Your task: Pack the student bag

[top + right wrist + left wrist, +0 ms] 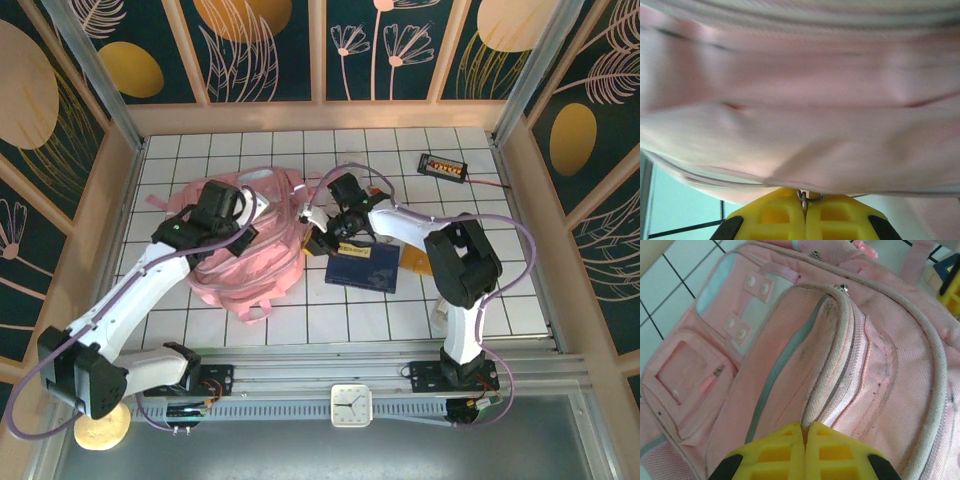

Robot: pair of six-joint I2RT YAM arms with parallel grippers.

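Observation:
The student bag [250,245], soft pink fabric, lies on the white tiled table left of centre. My left gripper [213,212] sits on top of it. In the left wrist view its yellow fingers [785,447] are shut on the grey piped rim of a front pocket of the bag [790,355]. My right gripper [322,226] is at the bag's right edge. In the right wrist view it [804,194] is shut on a small metal zipper pull ring [810,197], with pink fabric of the bag [800,100] close above.
A dark blue book [363,268] lies just right of the bag, with an orange item [412,260] under its right side. A small black device [443,165] with a cable sits at the back right. A white clock [351,405] stands on the front rail.

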